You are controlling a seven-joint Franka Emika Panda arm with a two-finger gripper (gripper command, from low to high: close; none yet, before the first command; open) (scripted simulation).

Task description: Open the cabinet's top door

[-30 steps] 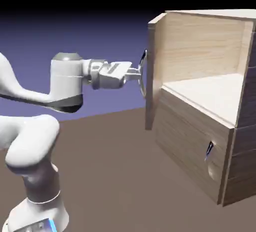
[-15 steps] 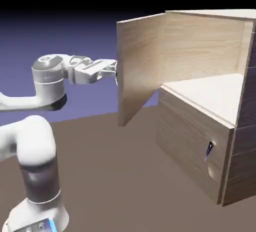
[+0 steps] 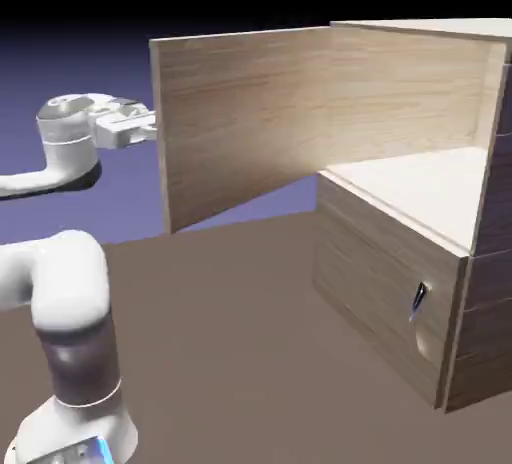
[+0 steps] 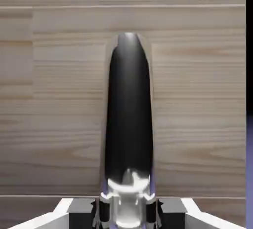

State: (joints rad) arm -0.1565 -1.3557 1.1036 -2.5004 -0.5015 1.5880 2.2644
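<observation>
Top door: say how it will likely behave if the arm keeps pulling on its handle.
The top door looks like a flat, rigid wood panel, so it should swing as one piece rather than flex. Its dark handle looks glossy and rounded, so it might slip within the gripper closed around it. Joined to the cabinet along one edge, it probably pivots rather than tips.

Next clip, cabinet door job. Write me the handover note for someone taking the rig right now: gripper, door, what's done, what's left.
Gripper: shut on the handle of the top door; in the exterior view the door panel hides the fingertips.
Top door: swung wide open, standing out from the cabinet toward the arm, its inner face to the exterior camera. The upper compartment is exposed and looks empty.
Lower panel: shut, untouched.
Done: the opening itself, by the look of it.
Left: probably just release the handle and back the arm away without bumping the door.
</observation>
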